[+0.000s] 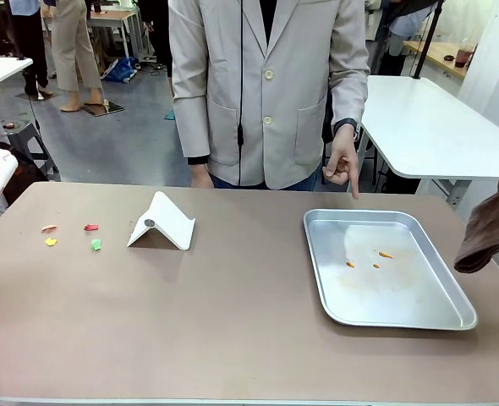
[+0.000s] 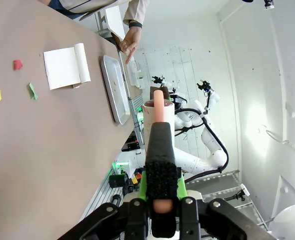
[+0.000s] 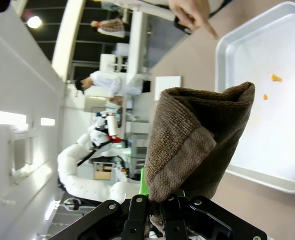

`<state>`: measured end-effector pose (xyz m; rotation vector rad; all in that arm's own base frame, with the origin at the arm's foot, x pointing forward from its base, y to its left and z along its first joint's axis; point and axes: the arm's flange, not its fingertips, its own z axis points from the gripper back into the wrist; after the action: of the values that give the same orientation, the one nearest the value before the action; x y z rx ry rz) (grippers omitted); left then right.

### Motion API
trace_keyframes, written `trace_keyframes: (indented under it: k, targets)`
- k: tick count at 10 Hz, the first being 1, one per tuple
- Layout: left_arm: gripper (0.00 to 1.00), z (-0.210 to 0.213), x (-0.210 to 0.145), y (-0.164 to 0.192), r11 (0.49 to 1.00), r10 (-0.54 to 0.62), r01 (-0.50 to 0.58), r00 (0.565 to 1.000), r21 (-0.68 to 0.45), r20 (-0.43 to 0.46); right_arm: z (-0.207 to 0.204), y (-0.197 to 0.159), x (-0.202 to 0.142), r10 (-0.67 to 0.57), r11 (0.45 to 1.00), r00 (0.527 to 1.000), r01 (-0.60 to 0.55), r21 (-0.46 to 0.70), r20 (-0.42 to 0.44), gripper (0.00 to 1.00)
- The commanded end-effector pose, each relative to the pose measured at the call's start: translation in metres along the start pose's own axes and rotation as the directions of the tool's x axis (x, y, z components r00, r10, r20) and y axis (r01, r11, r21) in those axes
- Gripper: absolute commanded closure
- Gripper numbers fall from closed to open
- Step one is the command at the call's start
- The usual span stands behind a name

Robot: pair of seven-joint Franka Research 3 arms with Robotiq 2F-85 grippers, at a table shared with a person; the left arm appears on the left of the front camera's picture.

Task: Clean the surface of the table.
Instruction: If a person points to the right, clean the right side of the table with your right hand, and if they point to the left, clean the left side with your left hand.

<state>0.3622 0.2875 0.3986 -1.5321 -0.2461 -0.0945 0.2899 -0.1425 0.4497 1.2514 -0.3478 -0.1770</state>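
Now right gripper (image 3: 160, 202) clamps brown cloth (image 3: 197, 135), left gripper (image 2: 161, 187) clamps white roller (image 2: 150, 112); scraps (image 1: 95, 244) dot table (image 1: 233, 321).

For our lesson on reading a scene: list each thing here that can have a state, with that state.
left gripper: shut on a white roller.
right gripper: shut on a brown cloth.
table: dirty, coloured scraps at its left.
tray: flat, holding orange scraps.
person's hand: pointing at tray.

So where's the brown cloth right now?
In the front view the cloth hangs at the far right, just beside the tray. It is pinched in the right gripper.
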Motion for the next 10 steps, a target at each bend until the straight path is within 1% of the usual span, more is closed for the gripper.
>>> trace_keyframes:
  k: [1,3,5,7,8,9,10]
  targets:
    - [1.00,0.004,-0.005,-0.006,1.000,-0.006,0.006,1.000,-0.004,-0.004,-0.021,0.014,0.021,0.032,0.973,0.993,-0.058,-0.225,-0.116,0.93]
    - [1.00,0.004,-0.005,-0.006,1.000,-0.006,0.006,1.000,-0.004,-0.004,-0.038,0.018,0.050,0.032,0.930,0.982,-0.098,-0.354,-0.187,0.93]
    - [1.00,0.004,-0.005,-0.006,1.000,-0.006,0.006,1.000,-0.004,-0.004,-0.064,0.024,0.072,-0.009,0.837,0.967,-0.132,-0.531,-0.255,0.93]
    - [1.00,0.004,-0.005,-0.006,1.000,-0.006,0.006,1.000,-0.004,-0.004,-0.088,0.024,0.092,-0.065,0.729,0.960,-0.140,-0.670,-0.272,0.93]
    - [1.00,0.004,-0.005,-0.006,1.000,-0.006,0.006,1.000,-0.004,-0.004,-0.100,0.024,0.102,-0.069,0.689,0.952,-0.171,-0.704,-0.299,0.93]
    - [1.00,0.004,-0.005,-0.006,1.000,-0.006,0.006,1.000,-0.004,-0.004,-0.112,0.025,0.112,-0.063,0.666,0.948,-0.192,-0.721,-0.311,0.93]
    - [1.00,0.004,-0.005,-0.006,1.000,-0.006,0.006,1.000,-0.004,-0.004,-0.126,0.021,0.121,-0.079,0.599,0.948,-0.203,-0.775,-0.309,0.93]
